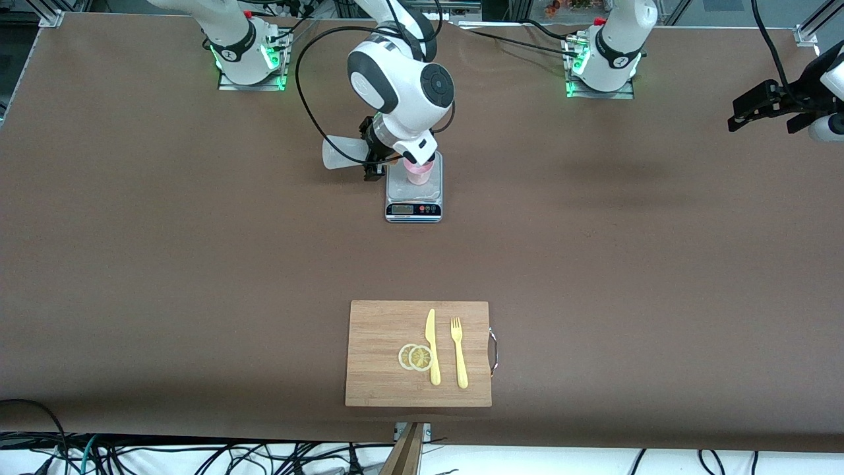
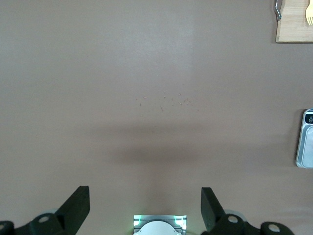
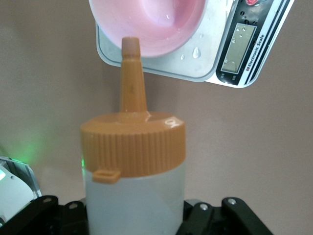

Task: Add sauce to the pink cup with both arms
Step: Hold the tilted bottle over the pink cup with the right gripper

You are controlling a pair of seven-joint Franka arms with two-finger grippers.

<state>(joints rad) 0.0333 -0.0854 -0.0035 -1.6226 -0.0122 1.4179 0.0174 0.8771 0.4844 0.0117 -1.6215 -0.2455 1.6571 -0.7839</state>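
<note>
My right gripper (image 1: 374, 157) is shut on the translucent whitish squeeze bottle (image 1: 343, 153), held on its side over the table beside the silver scale (image 1: 414, 196). In the right wrist view the bottle (image 3: 134, 200) fills the middle, and its orange nozzle (image 3: 132, 73) points at the rim of the pink cup (image 3: 149, 22). The pink cup (image 1: 419, 173) stands on the scale's platform, partly hidden by the right arm's wrist. My left gripper (image 1: 758, 109) is open and empty, high over the left arm's end of the table, where the arm waits. In the left wrist view its gripper (image 2: 145, 205) shows mostly bare table.
A wooden cutting board (image 1: 376, 369) lies nearer the front camera, with a yellow knife (image 1: 432, 346), a yellow fork (image 1: 459, 353) and two lemon slices (image 1: 415, 357). The scale's display (image 1: 413, 210) faces the front camera. Water drops sit on the scale (image 3: 195, 51).
</note>
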